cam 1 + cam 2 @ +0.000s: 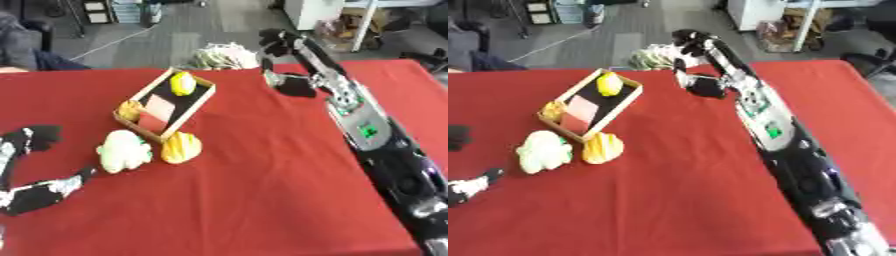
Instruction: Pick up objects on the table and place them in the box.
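- The shallow wooden box with a dark floor lies askew on the red tablecloth, left of the middle.
- Inside it, a yellow rounded object sits at the far end, a pale pink square piece lies in the middle with a red patch next to it, and a small orange-yellow lump is at the near left corner; what these things are is too blurred to tell.
- Outside the box, touching its near end, is a yellow-orange ridged object; just beside that, to the left, lies a pale cream-and-green lumpy object.
- The right hand is stretched out on its long black-and-silver arm over the table's far edge, well apart from the box, fingers hanging curled with nothing seen in them.
- Just beyond that edge, near the hand, lies a pale crumpled bundle, partly hidden in the right eye view.
- The left hand shows at the lower left edge, cut off by the frame, fingers spread and relaxed, empty.
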You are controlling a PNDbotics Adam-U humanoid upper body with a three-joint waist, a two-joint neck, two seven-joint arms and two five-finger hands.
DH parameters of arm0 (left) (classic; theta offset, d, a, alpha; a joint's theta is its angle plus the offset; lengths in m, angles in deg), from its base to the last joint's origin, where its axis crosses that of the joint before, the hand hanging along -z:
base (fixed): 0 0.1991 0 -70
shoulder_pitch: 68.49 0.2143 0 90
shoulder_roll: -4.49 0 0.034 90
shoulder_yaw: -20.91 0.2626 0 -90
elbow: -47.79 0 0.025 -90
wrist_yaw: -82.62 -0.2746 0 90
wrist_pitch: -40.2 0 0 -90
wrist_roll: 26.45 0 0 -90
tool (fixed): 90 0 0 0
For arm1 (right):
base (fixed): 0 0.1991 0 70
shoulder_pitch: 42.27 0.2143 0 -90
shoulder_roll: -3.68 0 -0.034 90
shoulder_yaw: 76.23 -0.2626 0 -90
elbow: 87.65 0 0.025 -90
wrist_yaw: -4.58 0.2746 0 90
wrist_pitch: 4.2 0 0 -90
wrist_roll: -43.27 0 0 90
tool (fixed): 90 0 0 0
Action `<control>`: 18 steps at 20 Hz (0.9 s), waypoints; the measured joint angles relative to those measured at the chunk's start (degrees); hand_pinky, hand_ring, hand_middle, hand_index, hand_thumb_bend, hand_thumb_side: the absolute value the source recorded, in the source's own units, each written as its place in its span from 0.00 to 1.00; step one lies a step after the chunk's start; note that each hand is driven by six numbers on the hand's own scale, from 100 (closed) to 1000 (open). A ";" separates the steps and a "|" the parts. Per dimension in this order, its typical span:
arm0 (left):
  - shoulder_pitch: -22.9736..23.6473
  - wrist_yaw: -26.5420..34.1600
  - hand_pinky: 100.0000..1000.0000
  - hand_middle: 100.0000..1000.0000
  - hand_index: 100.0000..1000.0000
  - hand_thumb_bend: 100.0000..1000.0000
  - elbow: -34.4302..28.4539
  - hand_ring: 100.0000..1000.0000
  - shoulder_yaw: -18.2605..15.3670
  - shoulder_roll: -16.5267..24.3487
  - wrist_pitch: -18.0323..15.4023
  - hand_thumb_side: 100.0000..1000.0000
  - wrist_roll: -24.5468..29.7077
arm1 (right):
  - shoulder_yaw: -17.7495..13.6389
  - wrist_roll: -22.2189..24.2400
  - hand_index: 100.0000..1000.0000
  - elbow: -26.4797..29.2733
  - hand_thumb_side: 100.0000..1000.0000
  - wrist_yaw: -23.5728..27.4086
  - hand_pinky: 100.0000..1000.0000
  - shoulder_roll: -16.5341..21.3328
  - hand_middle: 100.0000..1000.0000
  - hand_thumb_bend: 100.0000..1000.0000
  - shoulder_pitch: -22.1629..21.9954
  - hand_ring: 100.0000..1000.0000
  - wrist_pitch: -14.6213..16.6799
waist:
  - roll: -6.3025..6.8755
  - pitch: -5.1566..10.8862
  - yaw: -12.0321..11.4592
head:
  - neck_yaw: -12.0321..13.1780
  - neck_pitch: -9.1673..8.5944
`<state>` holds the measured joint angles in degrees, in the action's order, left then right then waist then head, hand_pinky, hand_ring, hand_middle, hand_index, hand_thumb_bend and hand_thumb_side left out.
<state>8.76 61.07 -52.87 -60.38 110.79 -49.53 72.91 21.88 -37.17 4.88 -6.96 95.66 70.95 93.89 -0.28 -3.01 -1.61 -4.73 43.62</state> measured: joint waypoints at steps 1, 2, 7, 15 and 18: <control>-1.39 -1.18 0.77 0.63 0.79 0.58 0.16 0.72 0.74 2.33 -0.29 0.00 2.51 | -0.71 -0.03 0.86 1.42 0.10 0.99 0.76 0.15 0.71 0.00 -2.21 0.73 -0.09 | 0.00 0.10 0.48 | 0.46 0.20; -2.85 -2.26 0.77 0.63 0.80 0.58 0.63 0.72 1.73 4.50 -0.68 0.00 5.23 | -1.42 -0.19 0.86 2.55 0.10 1.70 0.76 0.17 0.71 0.00 -4.27 0.73 -0.24 | 0.00 0.11 0.91 | 0.88 0.23; -9.75 -5.89 0.78 0.67 0.82 0.62 5.91 0.70 7.90 10.20 -3.52 0.00 18.49 | -4.54 -2.14 0.85 5.82 0.14 3.30 0.76 -0.16 0.69 0.00 -11.36 0.72 -1.07 | 0.00 0.11 2.40 | 2.55 0.25; -15.40 -10.38 0.79 0.70 0.84 0.69 16.01 0.69 12.04 7.60 -6.64 0.01 27.10 | -7.91 -5.42 0.84 7.80 0.18 3.64 0.75 -3.18 0.68 0.00 -15.21 0.71 -1.51 | 0.00 0.11 3.50 | 3.03 0.26; -16.88 -10.96 0.79 0.70 0.85 0.71 19.52 0.69 12.52 5.90 -7.06 0.03 28.40 | -8.63 -6.36 0.84 7.82 0.19 3.72 0.75 -4.08 0.67 0.00 -15.86 0.71 -1.71 | 0.00 0.11 3.78 | 3.03 0.26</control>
<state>-8.11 50.11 -33.36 -47.86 116.69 -56.59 101.31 13.25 -43.53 12.70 -3.24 91.58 55.09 92.18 -0.28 -2.90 2.17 -1.70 43.88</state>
